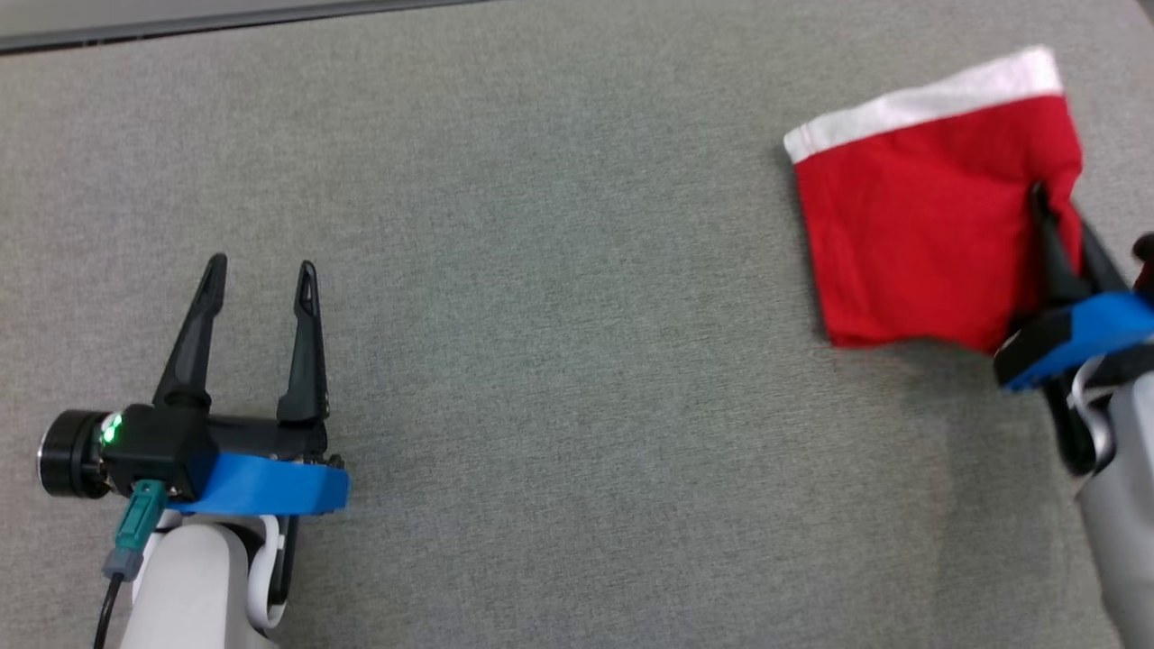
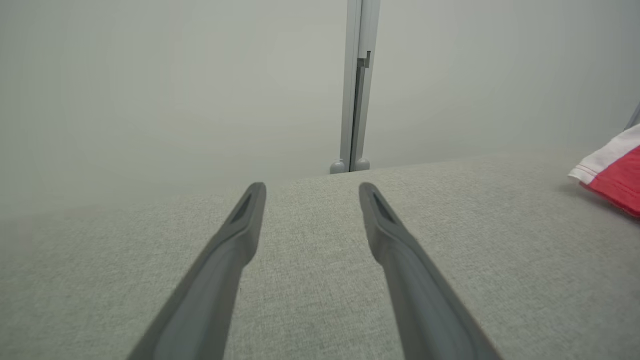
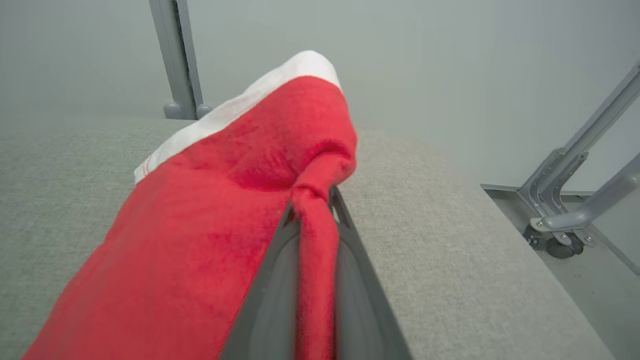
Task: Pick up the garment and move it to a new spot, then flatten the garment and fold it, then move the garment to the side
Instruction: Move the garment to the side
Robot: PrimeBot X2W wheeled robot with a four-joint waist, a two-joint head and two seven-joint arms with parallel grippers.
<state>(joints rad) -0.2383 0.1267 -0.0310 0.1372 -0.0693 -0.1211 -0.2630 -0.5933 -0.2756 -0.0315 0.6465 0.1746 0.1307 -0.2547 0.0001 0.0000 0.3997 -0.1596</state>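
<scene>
Left gripper [image 1: 262,265]: low at the left of the head view, two long dark fingers pointing up the picture, spread wide with bare cloth between them. Nothing held. Left wrist view agrees: left gripper [image 2: 311,187] has its tips well apart above the surface.

Work surface: flat table covered in grey woven fabric [image 1: 577,342]. Its far edge meets a pale panel, where a slim grey metal post [image 2: 355,85] stands upright behind the table; the same post [image 3: 175,55] is at the upper left of the right wrist view.

Task item: red soft-fabric garment with a white waistband [image 1: 920,207], at the far right of the table, well apart from the left gripper. Waistband runs along its far edge. Lower edge throws a soft shadow on the grey cloth. One white-and-red corner of the garment [image 2: 617,175] shows at the right edge of the left wrist view; cannot tell whether that corner touches the table.

Right gripper [image 1: 1059,216]: at the garment's right side, fingers drawn close together. Right wrist view shows the right gripper [image 3: 312,200] pinching a bunched fold of the garment [image 3: 200,225], red fabric squeezed into a strip between both fingers and draping away to the left.

Right of the table, lower down: grey metal frame legs with a small black castor [image 3: 560,246] on the floor.
</scene>
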